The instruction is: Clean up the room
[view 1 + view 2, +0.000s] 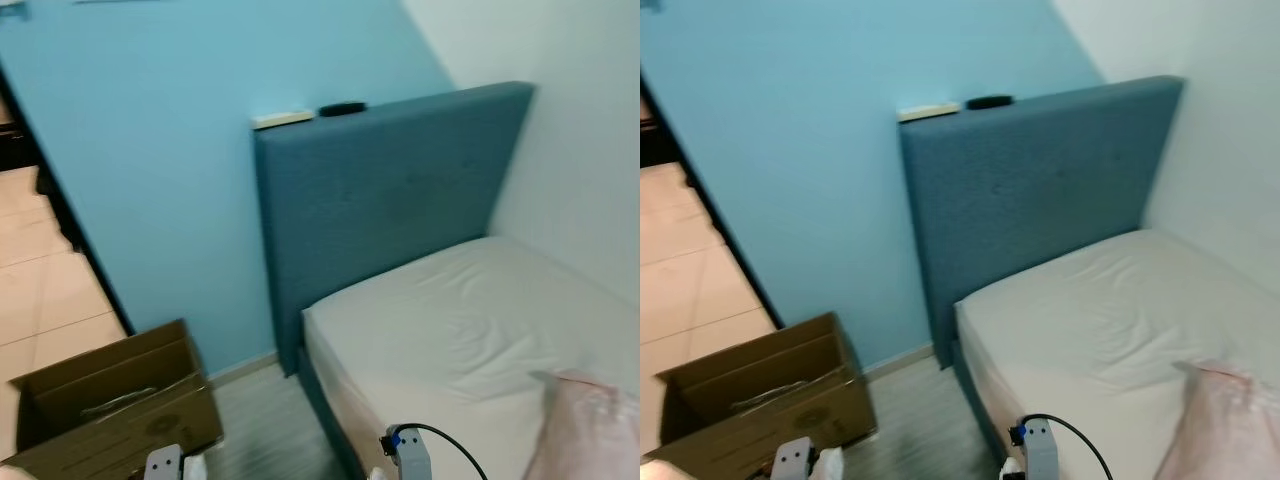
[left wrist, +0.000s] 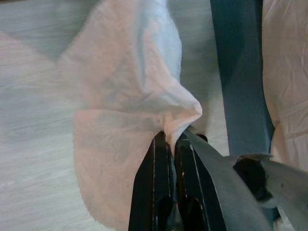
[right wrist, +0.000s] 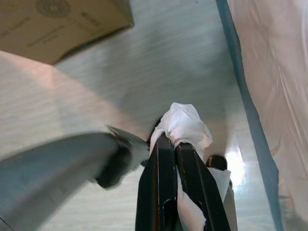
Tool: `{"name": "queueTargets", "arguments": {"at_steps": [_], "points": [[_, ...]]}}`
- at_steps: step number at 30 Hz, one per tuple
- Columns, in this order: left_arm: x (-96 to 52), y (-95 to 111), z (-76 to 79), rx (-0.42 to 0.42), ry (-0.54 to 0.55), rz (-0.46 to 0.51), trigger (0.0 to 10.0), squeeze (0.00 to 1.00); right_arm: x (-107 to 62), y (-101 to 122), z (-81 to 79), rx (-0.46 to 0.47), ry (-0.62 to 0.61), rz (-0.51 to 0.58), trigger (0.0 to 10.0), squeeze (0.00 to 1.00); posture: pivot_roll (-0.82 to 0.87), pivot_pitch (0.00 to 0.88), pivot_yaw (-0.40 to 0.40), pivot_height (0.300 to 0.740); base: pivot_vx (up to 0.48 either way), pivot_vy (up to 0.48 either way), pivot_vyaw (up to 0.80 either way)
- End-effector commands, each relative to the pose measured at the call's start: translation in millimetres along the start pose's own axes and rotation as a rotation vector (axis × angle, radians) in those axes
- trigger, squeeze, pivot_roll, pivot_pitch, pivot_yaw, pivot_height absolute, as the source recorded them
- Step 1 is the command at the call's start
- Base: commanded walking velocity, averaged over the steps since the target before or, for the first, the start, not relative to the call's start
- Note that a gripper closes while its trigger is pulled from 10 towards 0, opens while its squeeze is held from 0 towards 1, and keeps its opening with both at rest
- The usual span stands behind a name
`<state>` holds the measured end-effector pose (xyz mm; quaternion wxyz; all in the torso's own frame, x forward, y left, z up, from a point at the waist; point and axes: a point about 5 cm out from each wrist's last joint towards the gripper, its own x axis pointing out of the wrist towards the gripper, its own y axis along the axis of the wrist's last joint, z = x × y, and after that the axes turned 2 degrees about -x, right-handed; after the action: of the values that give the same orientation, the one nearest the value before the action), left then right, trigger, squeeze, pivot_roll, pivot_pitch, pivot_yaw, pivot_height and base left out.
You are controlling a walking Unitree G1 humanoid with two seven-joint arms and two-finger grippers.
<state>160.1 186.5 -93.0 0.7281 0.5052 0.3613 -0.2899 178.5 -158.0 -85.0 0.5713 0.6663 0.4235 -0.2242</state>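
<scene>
You have two grippers at work, each pinching one piece of white material. Your left gripper (image 2: pixel 171 137) has its fingers pressed together on a large white piece of tissue or cloth that hangs over the pale wood floor (image 2: pixel 29 159). Your right gripper (image 3: pixel 172 144) is clamped on a crumpled white tissue (image 3: pixel 183 122), also above the floor.

From the head you see one open cardboard box (image 1: pixel 120 400) at 8 o'clock, one blue headboard (image 1: pixel 390 195) at 12 o'clock, and one bed with a white sheet (image 1: pixel 480 330) at 3 o'clock. Two small items sit on the headboard's top edge: a pale flat one (image 1: pixel 282 119) and a dark one (image 1: pixel 342 108); what they are is too blurred to tell. One pink cushion (image 1: pixel 590 430) is cut off at 5 o'clock.

Both wrists are cropped by the lower edge at 6 o'clock. The open floor is a narrow strip between the box and the bed's blue base (image 3: pixel 250 110). A tiled doorway (image 1: pixel 45 290) lies at 9 o'clock.
</scene>
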Motion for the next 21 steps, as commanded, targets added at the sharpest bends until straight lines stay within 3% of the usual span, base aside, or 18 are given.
{"name": "queueTargets", "arguments": {"at_steps": [1, 12, 21], "points": [[-0.1, 0.6, -1.5, -0.001, 0.007, -0.005, 10.0, 0.00, 1.1, 3.3, -1.6, 0.002, 0.004, 0.012, 10.0, 0.00, -0.01, 0.000, -0.018, 0.740, 0.000, 0.000, 0.73], [1.3, 4.4, 1.6, -0.003, 0.003, 0.006, 10.0, 0.00, 6.2, 29.0, -7.9, -0.025, 0.038, 0.085, 10.0, 0.00, -0.01, 0.000, -0.019, 0.740, 0.000, 0.000, 0.73], [2.3, 8.9, 3.5, -0.011, 0.001, 0.021, 10.0, 0.00, 6.8, 33.8, -9.3, -0.035, 0.051, 0.099, 10.0, 0.00, -0.01, 0.000, -0.021, 0.740, 0.000, 0.000, 0.73]]}}
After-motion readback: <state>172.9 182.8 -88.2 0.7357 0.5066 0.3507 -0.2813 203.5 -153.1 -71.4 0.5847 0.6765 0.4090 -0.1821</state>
